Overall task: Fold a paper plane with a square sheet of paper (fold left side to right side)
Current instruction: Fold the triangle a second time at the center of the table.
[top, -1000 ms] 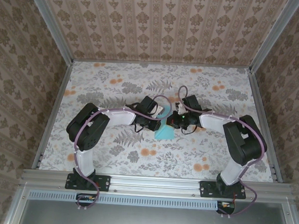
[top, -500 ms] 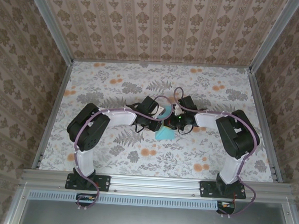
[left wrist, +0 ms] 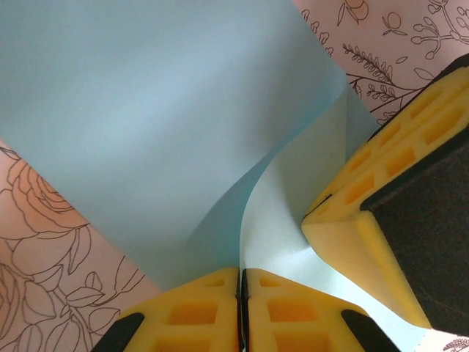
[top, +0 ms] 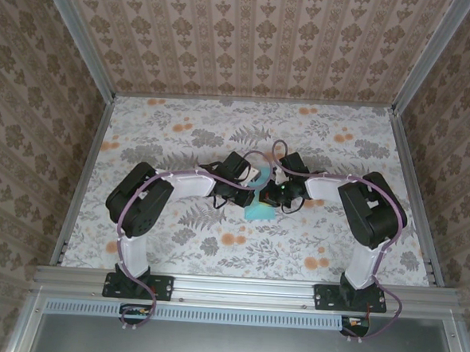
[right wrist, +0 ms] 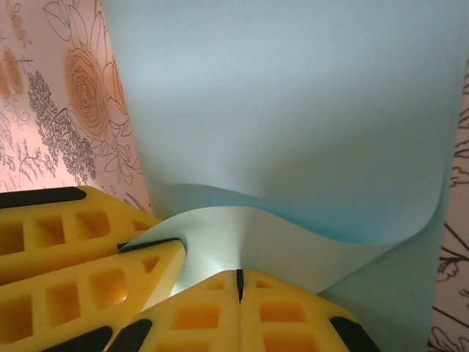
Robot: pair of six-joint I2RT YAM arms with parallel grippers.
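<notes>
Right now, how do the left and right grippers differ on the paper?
Left gripper comes in from the left, right gripper from the right. Ahead of the left gripper the paper parts along a curved edge; ahead of the right gripper it rolls into a broad curl. Shared: both shut on the paper, side by side.

square sheet of paper [top: 260, 212] partly hidden under arms [top: 191, 181], left fingers [left wrist: 201, 290] cropped by bottom edge
</notes>
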